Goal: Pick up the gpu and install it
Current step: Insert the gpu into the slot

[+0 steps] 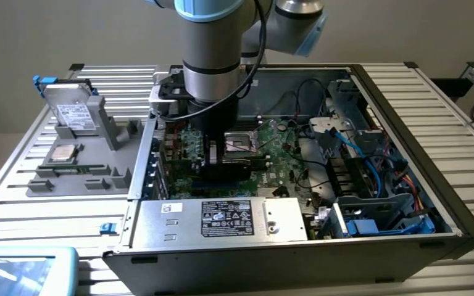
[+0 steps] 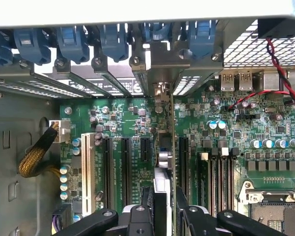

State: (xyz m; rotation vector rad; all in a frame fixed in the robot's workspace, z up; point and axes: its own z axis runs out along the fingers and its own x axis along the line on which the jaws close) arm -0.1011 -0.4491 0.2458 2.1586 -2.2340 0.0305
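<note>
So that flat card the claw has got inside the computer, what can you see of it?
The gpu is a thin, flat, rectangular card; the face towards the exterior view looks dark black. The claw grips it from above, a finger on each face. It stands upright on its long edge, low inside the open computer case, over the green motherboard by the row of long slots. Whether it sits in a slot cannot be told.
</note>
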